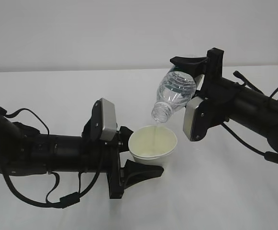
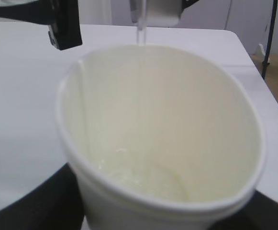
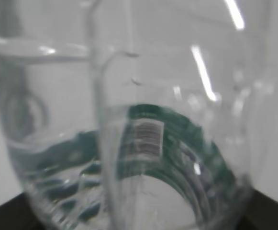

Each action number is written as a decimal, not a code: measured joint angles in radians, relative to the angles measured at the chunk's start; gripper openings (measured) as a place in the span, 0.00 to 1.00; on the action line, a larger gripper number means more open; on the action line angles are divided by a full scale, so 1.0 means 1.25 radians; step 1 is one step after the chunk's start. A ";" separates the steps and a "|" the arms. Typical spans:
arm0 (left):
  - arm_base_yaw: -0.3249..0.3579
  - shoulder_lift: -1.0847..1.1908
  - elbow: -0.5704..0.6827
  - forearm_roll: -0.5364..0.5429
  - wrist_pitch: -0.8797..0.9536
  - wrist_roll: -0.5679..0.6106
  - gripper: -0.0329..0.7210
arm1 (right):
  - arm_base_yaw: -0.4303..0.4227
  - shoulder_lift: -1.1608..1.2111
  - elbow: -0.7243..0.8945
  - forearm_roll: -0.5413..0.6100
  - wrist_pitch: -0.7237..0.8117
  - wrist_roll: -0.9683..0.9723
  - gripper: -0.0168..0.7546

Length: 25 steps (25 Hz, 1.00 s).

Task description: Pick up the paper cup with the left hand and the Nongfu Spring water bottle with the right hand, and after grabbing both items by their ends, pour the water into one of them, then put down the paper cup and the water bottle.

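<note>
My right hand (image 1: 189,72) clamps the tilted Nongfu Spring water bottle (image 1: 173,95); water (image 1: 154,134) streams into the paper cup (image 1: 152,143) below, gripped by my left hand (image 1: 129,158).

No words or numbers can be read. The bottle's green label (image 3: 177,139) shows only a blurred barcode (image 3: 146,138).
</note>
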 joint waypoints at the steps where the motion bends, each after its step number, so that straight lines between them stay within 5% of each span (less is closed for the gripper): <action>1: 0.000 0.000 0.000 0.000 0.000 0.000 0.68 | 0.000 0.000 0.000 0.000 0.000 0.000 0.65; 25: 0.000 0.000 0.000 0.004 0.000 -0.003 0.68 | 0.000 0.000 0.000 -0.001 -0.002 0.000 0.65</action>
